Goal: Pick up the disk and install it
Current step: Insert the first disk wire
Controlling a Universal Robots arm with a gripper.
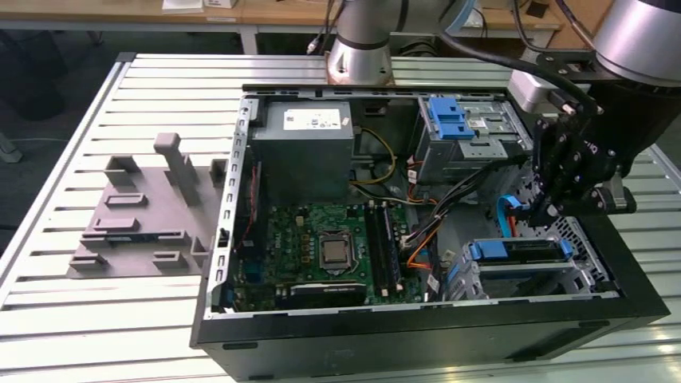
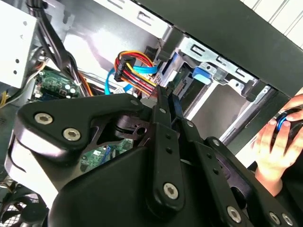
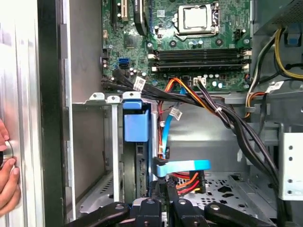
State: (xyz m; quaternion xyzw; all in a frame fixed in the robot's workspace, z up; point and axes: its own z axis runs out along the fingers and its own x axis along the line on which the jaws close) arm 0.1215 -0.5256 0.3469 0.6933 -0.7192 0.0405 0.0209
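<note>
The gripper [image 1: 550, 209] has its two thin black fingers [image 2: 164, 101] drawn nearly together at the tips with a small gap between them; whether anything is pinched there cannot be made out. In the first wrist view the nearly closed tips [image 3: 163, 188] sit just beside a cluster of cable plugs: a flat light-blue data connector [image 3: 183, 166] and a red, orange and yellow power lead [image 3: 189, 180], at the end of the disk's carrier. The disk [image 3: 136, 127] stands right next to them, on edge in its blue carrier frame, slotted into the metal drive cage at the case's corner. In the exterior view the same disk [image 1: 518, 250] lies in the cage near the front of the computer case [image 1: 426, 339], towards the exterior view's right, with the gripper hanging just above it. A blue data cable [image 1: 506, 214] curves up beside the fingers. Farther out lie the green motherboard [image 1: 309, 239] with a silver processor in its socket [image 1: 336, 250], the grey power supply [image 1: 303, 148] behind it, and a second blue-clipped bay [image 1: 451, 120] at the rear. A person's hand [image 2: 274, 142] rests at the case's outer wall. The case sits on a slatted metal table [image 1: 64, 311] beside a grey moulded fixture [image 1: 143, 211].
</note>
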